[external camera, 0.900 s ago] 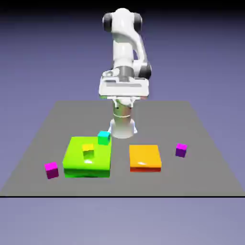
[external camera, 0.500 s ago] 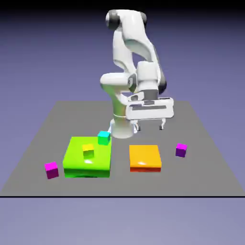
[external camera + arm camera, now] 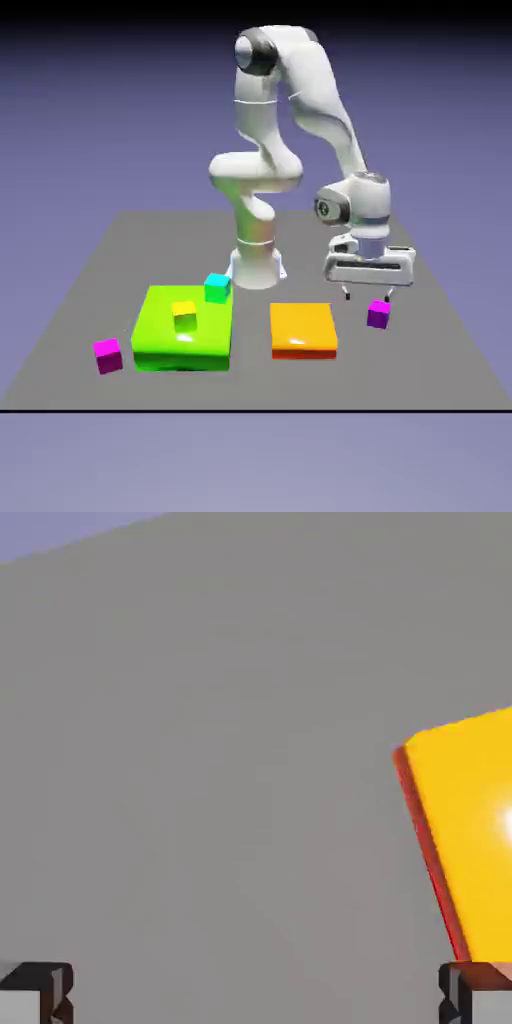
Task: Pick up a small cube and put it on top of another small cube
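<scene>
fingers (image 3: 347, 293) spread wide, nothing between them, pointing down at the flat grey table (image 3: 440, 330). white two-finger gripper (image 3: 368, 292) hangs just above and a touch behind the tiny violet-purple cube with magenta top (image 3: 378, 314); cube sits on the table under the tips, nearer the exterior-view-right finger, not touched. hand view: both grey tips at the bottom corners, left tip (image 3: 35, 994) and right tip (image 3: 478, 994), bare grey table (image 3: 200, 762) between them, cube not visible there.

flat orange-yellow slab with a red side (image 3: 303, 330) lies to the exterior view's left of the fingers, close by; in the hand view the slab (image 3: 465, 842) fills the right edge, reaching down to the right tip.

tiny cyan cube with greenish side (image 3: 217, 288) is well apart from the fingers, further toward the exterior view's left, at the back corner of the flat lime-green slab (image 3: 185, 330); can't tell if it rests on the slab or just behind it. small yellow cube (image 3: 184, 316) sits on that slab. hot-magenta small cube (image 3: 108, 354) is farthest from the fingers, on the table beside the green slab.
</scene>
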